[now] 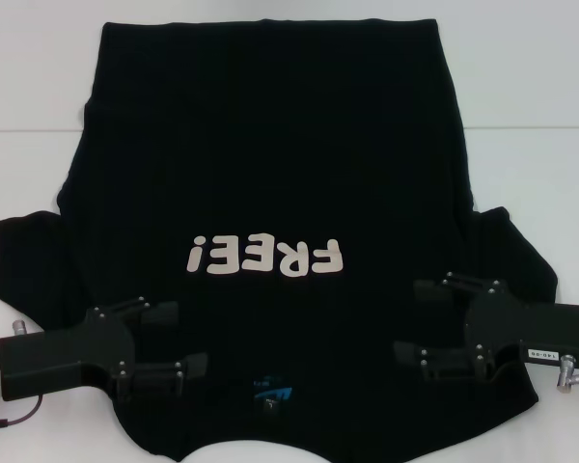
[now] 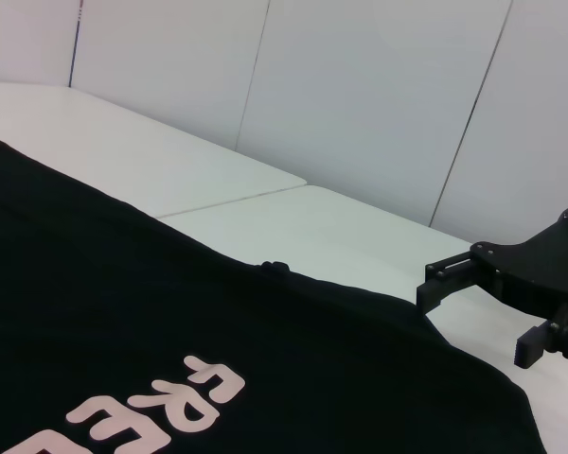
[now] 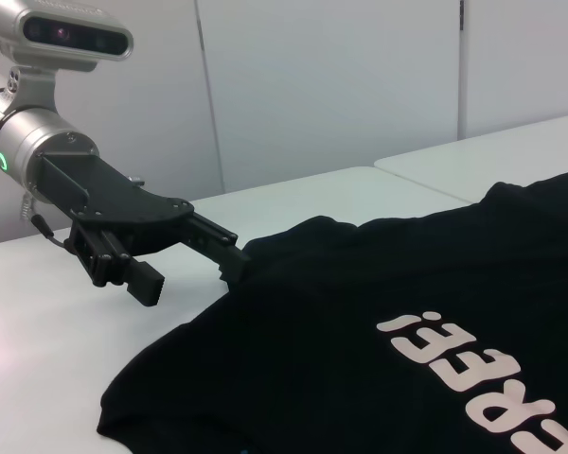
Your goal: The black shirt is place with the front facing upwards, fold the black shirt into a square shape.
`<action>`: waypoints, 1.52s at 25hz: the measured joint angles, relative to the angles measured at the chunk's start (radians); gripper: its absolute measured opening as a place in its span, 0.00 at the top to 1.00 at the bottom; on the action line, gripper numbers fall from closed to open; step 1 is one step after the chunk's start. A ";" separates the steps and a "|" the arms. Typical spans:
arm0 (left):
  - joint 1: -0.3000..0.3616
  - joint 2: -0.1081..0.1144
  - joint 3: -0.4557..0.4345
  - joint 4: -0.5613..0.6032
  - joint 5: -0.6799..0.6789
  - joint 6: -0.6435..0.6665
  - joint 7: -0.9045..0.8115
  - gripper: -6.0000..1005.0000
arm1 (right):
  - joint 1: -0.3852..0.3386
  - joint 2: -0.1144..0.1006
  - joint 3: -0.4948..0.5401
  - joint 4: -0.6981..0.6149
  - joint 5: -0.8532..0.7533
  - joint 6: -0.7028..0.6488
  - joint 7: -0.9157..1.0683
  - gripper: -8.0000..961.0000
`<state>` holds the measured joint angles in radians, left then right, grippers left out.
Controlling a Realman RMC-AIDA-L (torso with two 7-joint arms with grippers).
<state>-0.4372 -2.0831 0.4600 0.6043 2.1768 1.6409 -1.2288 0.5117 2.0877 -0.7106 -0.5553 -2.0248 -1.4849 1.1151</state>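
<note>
The black shirt (image 1: 270, 145) lies spread flat on the white table, front up. Its pale "FREE!" lettering (image 1: 265, 258) reads upside down from the head view, and the collar with its blue neck label (image 1: 273, 394) is at the near edge. My left gripper (image 1: 188, 340) is open over the shirt's near-left shoulder area, fingers pointing inward. My right gripper (image 1: 410, 320) is open over the near-right shoulder area, mirroring it. The right wrist view shows the left gripper (image 3: 191, 279) with one fingertip at the cloth's edge. The left wrist view shows the right gripper (image 2: 476, 325) open by the shirt (image 2: 170, 331).
The white table (image 1: 521, 87) has a seam running across it behind the sleeves. The sleeves reach out to the left (image 1: 24, 260) and to the right (image 1: 516, 246). Pale wall panels (image 2: 379, 95) stand beyond the table's far edge.
</note>
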 joint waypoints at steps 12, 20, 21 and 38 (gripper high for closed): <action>0.000 0.000 0.000 0.001 0.000 0.004 -0.004 0.09 | 0.006 0.001 -0.022 0.000 0.000 0.000 0.001 0.02; -0.003 0.001 0.000 0.000 0.000 0.005 -0.005 0.09 | 0.007 0.002 -0.023 0.000 0.000 0.000 0.001 0.02; -0.004 0.002 0.000 0.000 0.000 0.005 -0.005 0.09 | 0.007 0.002 -0.023 0.000 0.000 0.000 0.001 0.02; -0.016 0.004 0.002 0.000 0.022 -0.003 0.001 0.09 | 0.015 0.000 -0.047 0.000 0.000 -0.005 0.000 0.02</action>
<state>-0.4530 -2.0787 0.4617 0.6043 2.1989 1.6380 -1.2283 0.5267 2.0880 -0.7574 -0.5553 -2.0248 -1.4895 1.1151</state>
